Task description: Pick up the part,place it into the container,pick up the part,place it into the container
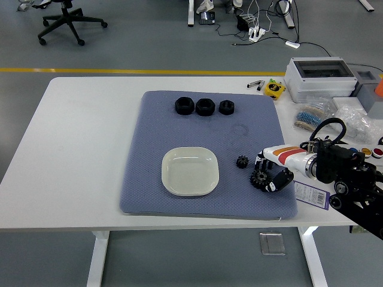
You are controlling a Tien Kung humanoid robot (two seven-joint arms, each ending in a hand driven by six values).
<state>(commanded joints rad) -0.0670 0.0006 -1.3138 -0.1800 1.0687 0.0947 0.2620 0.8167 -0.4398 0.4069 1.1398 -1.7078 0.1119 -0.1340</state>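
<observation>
Two black gear parts lie on the blue-grey mat [149, 149]: a small gear [242, 161] and a larger gear [259, 177] just right of the cream square dish [190, 171]. My right hand [267, 172] reaches in from the right. Its fingers [261, 161] curl over the larger gear's far side and the thumb presses its near right side. The gear rests on the mat. The small gear lies free just left of the fingertips. The dish is empty. The left arm is not in view.
Three black nuts [205, 106] stand in a row at the mat's far edge. On the table's right side are a grey box [317, 78], a yellow item [274, 89], plastic bags [359, 119] and a labelled card [311, 194].
</observation>
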